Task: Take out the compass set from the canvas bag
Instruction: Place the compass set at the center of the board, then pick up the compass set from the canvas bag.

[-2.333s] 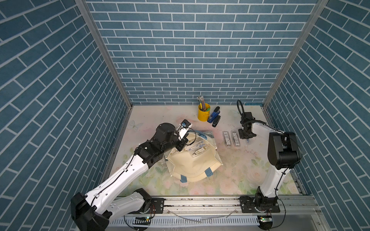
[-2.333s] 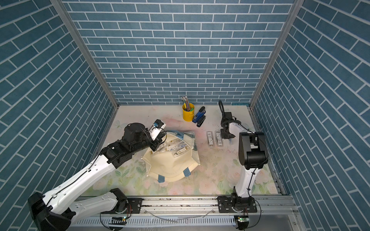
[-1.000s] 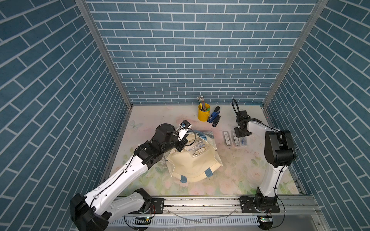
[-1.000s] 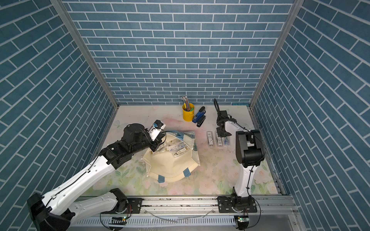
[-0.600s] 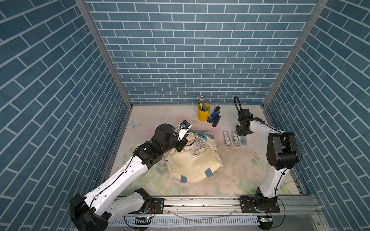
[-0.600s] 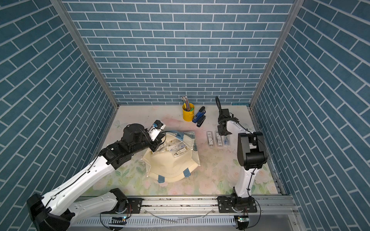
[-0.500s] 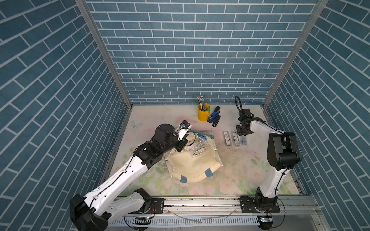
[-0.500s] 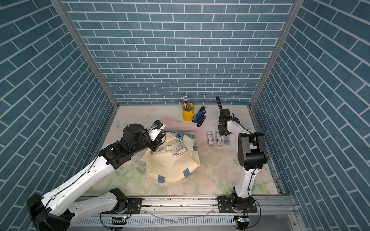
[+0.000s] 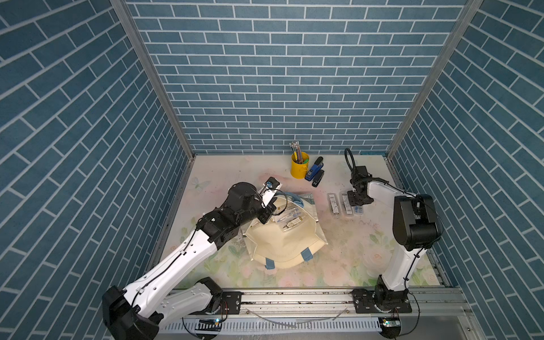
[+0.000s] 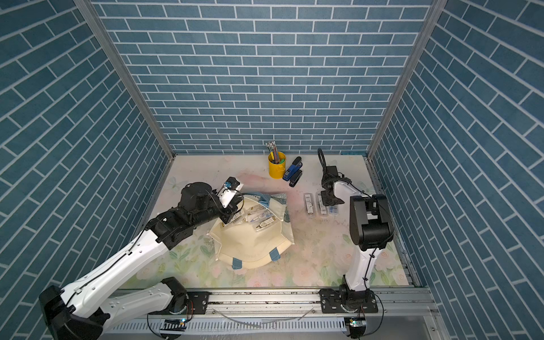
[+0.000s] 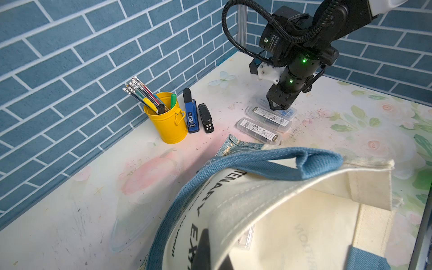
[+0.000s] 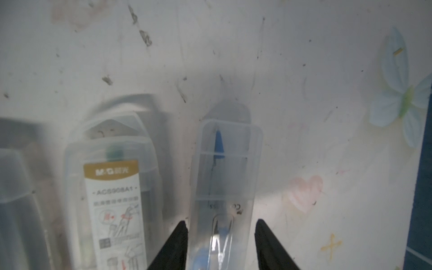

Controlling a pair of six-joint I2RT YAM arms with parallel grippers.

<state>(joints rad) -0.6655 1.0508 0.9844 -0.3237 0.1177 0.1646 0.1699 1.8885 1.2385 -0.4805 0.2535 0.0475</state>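
The cream canvas bag (image 9: 282,244) (image 10: 250,241) lies open on the table with its blue handle (image 11: 257,161) folded over the rim. My left gripper (image 9: 266,216) (image 11: 210,254) is shut on the far rim of the bag and holds the mouth up. Several clear compass sets (image 9: 290,219) lie inside. My right gripper (image 9: 357,203) (image 12: 221,230) stands open, straddling a clear compass set (image 12: 224,168) (image 9: 357,209) with a blue compass inside, which rests on the table. Two labelled compass sets (image 9: 333,203) (image 9: 345,203) lie beside it.
A yellow pencil cup (image 9: 299,169) stands at the back. A blue stapler (image 9: 314,172) and a black stapler (image 9: 318,179) lie next to it. The right side wall runs close behind the right arm.
My right gripper shifted a little beside the two cases on the table and spread its jaws, now straddling a third case lying there. The left arm and the bag have not moved.
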